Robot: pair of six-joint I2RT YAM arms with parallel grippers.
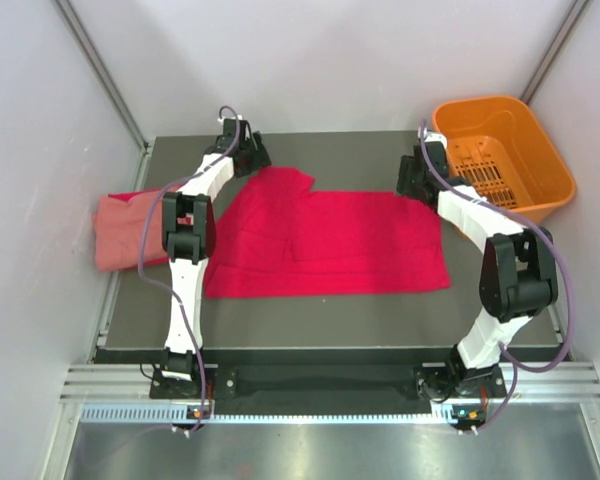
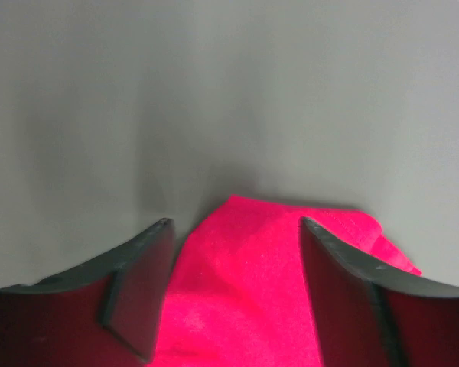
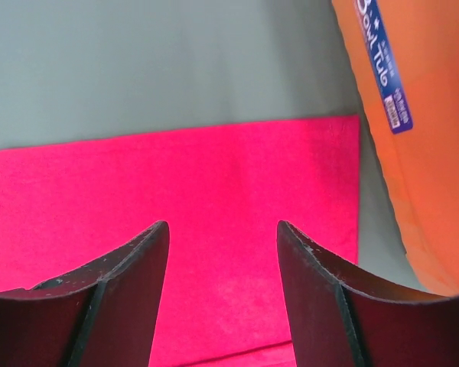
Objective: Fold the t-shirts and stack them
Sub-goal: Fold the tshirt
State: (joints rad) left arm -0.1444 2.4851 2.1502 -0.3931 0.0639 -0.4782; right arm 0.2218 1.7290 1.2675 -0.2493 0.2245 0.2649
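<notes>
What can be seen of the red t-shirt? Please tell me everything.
The red t-shirt is bright crimson, soft matt cloth. It lies spread flat on the dark table, roughly rectangular, with few wrinkles; one part juts out at the far left corner, slightly bunched. The left claw stands over that corner, jaws apart with cloth between them; the right claw stands open over the far right edge. A strip of table separates the shirt from the orange basket.

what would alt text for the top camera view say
A red t-shirt lies spread flat in the middle of a dark table, with the left arm and right arm reaching to its far corners. A pink shirt sits at the table's left edge and an orange basket at the far right corner.
</notes>
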